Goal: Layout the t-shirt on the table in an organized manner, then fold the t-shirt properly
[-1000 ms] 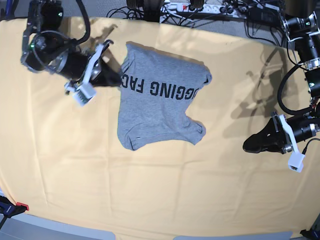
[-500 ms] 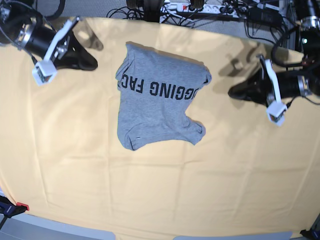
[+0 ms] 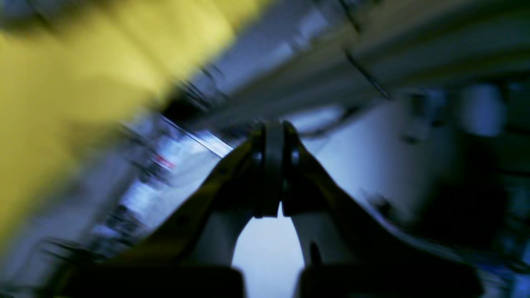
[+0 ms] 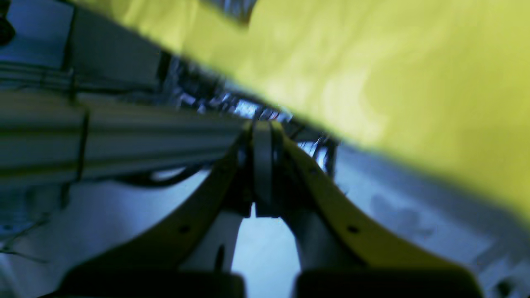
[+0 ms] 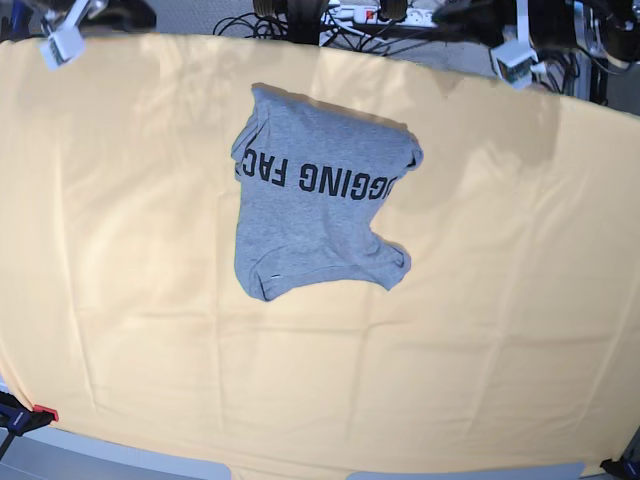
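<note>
The grey t-shirt [image 5: 315, 215] lies partly folded in the middle of the table [image 5: 480, 330], its black lettering upside down across it and its edges bunched at the right and bottom. Neither gripper touches it. My left gripper [image 3: 273, 126] is shut with nothing between its fingers and points past the table's edge; its arm [image 5: 510, 52] is at the far right corner in the base view. My right gripper [image 4: 262, 124] is also shut and empty, with its arm [image 5: 60, 42] at the far left corner. Both wrist views are blurred.
A power strip and tangled cables [image 5: 390, 14] run behind the table's far edge. A red and blue clamp [image 5: 25, 412] sits at the near left corner. The yellow table cloth [image 4: 393, 82] fills the upper right of the right wrist view.
Both arms have pulled away from the shirt's sides up to the table's far corners. The t-shirt has not moved.
</note>
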`<action>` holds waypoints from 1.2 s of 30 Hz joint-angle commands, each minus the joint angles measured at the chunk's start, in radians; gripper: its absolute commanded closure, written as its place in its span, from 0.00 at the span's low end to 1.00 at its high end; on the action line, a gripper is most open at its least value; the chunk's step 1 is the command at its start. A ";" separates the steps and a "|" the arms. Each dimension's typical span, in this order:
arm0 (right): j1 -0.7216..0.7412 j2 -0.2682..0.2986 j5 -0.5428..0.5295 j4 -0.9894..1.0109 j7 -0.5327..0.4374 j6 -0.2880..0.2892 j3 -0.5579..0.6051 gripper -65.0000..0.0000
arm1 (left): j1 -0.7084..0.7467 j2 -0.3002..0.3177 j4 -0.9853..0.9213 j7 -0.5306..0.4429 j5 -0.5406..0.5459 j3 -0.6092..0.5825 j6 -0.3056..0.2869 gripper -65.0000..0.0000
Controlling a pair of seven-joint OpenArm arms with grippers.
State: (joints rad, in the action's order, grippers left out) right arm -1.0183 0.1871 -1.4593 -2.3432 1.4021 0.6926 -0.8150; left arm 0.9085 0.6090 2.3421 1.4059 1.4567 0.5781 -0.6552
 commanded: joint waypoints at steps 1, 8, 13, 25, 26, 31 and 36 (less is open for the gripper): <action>-0.053 0.007 -0.024 -0.013 -0.006 0.006 -0.008 1.00 | 0.064 0.002 0.011 -0.010 0.009 0.007 0.001 1.00; -0.142 0.013 0.116 0.253 -0.023 0.006 0.109 1.00 | 0.282 -0.114 -0.117 -0.010 -0.120 -0.040 -0.043 1.00; -0.082 0.042 0.368 0.533 -0.169 0.006 0.292 1.00 | 0.211 -0.130 -0.379 -0.066 -0.270 -0.200 -0.043 1.00; 0.292 0.065 0.940 1.175 -0.663 0.006 0.626 1.00 | -0.262 -0.188 -1.093 -0.381 -0.610 -0.564 -0.043 1.00; 0.322 0.065 0.982 1.224 -0.711 0.006 0.646 1.00 | -0.300 -0.197 -1.144 -0.440 -0.655 -0.581 -0.043 1.00; 0.459 0.050 1.114 1.441 -0.957 -0.128 0.739 1.00 | -0.486 -0.281 -1.414 -0.885 -1.046 -0.646 -0.011 1.00; 0.575 0.020 1.281 1.585 -1.071 -0.293 0.807 1.00 | -0.663 -0.380 -1.698 -1.197 -1.312 -0.723 0.196 1.00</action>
State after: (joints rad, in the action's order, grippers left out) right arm -0.4343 0.1997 -0.1722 -0.7513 0.3344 0.3874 -0.0074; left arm 0.2417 0.2222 0.6361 0.2001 0.1413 -0.1463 -0.4431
